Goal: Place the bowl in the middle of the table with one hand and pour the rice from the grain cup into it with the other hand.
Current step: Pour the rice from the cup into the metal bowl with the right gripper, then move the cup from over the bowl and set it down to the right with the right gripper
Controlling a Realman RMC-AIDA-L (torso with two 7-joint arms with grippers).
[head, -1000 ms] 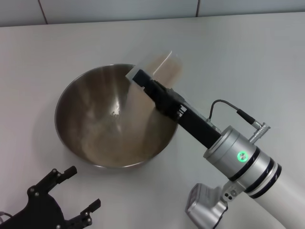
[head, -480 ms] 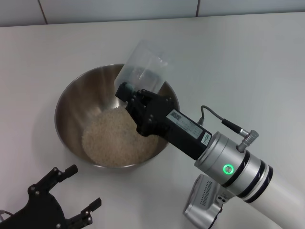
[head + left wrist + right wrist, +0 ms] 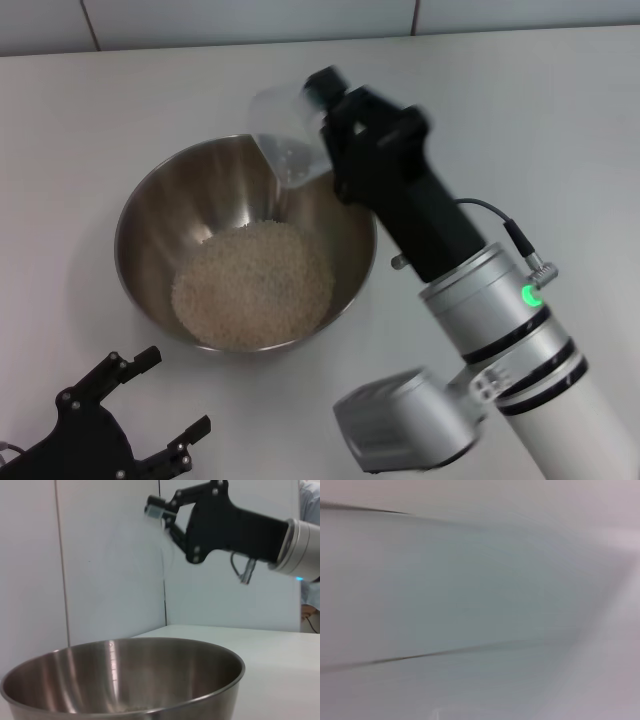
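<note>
Clamped on the cup (image 3: 287, 135), R gripper (image 3: 318, 100) holds it over the bowl's (image 3: 140, 215) far rim. Rice (image 3: 253, 283) lies heaped in bowl, mid table (image 3: 520, 130). L gripper (image 3: 150, 405) spread wide, parked near bowl's front.

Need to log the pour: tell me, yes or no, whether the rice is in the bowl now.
Yes, the head view shows the rice heaped inside the bowl, while the right gripper holds the cup above its rim.

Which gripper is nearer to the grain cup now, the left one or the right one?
The right. The right gripper holds the grain cup above the bowl's far rim; the left gripper sits open beyond the bowl's near side.
</note>
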